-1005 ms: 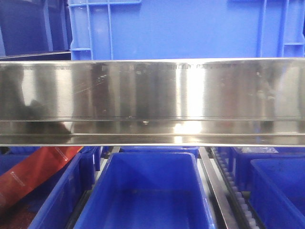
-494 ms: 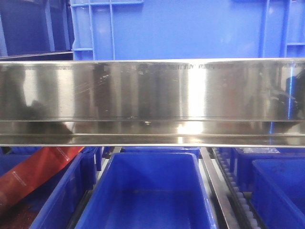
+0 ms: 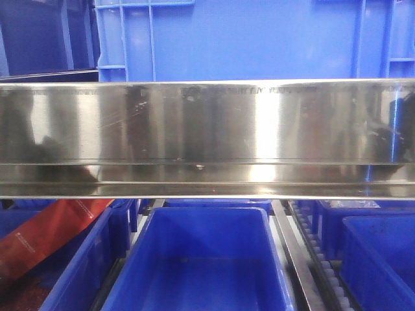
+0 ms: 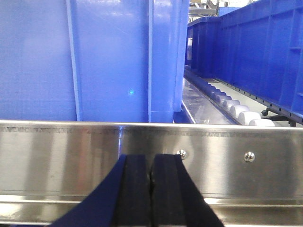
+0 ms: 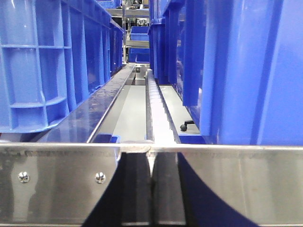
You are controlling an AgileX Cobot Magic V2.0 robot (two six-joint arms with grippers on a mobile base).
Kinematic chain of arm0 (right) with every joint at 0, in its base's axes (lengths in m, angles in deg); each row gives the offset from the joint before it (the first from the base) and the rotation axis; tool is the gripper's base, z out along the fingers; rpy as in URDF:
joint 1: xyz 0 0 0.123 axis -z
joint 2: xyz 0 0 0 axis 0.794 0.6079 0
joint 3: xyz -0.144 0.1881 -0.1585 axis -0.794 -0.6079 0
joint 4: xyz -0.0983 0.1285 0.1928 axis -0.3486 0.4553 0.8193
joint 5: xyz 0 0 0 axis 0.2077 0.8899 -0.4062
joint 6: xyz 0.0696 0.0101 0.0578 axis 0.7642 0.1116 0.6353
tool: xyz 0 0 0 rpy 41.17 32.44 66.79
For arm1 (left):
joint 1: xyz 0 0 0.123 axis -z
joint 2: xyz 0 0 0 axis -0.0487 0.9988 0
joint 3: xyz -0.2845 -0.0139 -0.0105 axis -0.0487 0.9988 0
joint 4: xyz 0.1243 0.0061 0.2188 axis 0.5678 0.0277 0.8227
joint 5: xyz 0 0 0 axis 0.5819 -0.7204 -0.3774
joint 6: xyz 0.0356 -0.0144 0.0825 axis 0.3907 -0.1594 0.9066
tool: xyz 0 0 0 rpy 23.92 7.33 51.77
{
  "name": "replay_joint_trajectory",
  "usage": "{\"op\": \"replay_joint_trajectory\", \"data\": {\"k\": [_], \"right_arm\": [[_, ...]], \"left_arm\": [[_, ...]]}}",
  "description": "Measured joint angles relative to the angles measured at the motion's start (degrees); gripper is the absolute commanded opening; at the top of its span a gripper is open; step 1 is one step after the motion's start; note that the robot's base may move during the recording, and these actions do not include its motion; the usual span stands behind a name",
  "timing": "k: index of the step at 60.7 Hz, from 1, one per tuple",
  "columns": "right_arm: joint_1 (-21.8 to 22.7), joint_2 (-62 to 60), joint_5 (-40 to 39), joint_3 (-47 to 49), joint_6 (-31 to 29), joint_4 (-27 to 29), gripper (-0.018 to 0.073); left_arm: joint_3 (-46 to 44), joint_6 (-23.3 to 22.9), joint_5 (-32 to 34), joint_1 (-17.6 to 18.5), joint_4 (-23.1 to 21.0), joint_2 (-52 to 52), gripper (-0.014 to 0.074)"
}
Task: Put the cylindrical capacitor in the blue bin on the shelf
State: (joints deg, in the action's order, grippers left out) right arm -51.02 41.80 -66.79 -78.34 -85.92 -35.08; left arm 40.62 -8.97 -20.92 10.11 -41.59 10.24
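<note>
Both pincers, left pincer (image 4: 151,182) and right pincer (image 5: 151,189), closed, level before shelf (image 3: 207,129)

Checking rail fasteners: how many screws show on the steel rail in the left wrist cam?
2. One screw sits just right of the left gripper tips, another further right on the rail. The gripper may hide more.

You won't get any readable text here. The shelf (image 3: 207,123) front rail carries a faint engraved or printed line along its top edge, centre-right of the front frame, too blurred to read; same strip shows top of the rail in both wrist views, illegible. The red strip (image 3: 48,233), lower left of the front frame, has small white print, unreadable.
</note>
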Motion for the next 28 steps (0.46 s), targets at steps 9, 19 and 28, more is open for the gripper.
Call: {"op": "replay_joint_trajectory", "data": {"k": [9,19,28], "right_arm": [[0.0,0.0,-0.1,0.0,0.0,0.0,-0.0161],[0.0,0.0,-0.1,0.0,0.0,0.0,-0.0161],[0.0,0.0,-0.1,0.0,0.0,0.0,-0.0161]], "left_arm": [[0.0,0.0,0.0,0.0,0.0,0.0,-0.0111],[0.0,0.0,0.0,0.0,0.0,0.0,-0.0111],[0.0,0.0,0.0,0.0,0.0,0.0,-0.0111]]}}
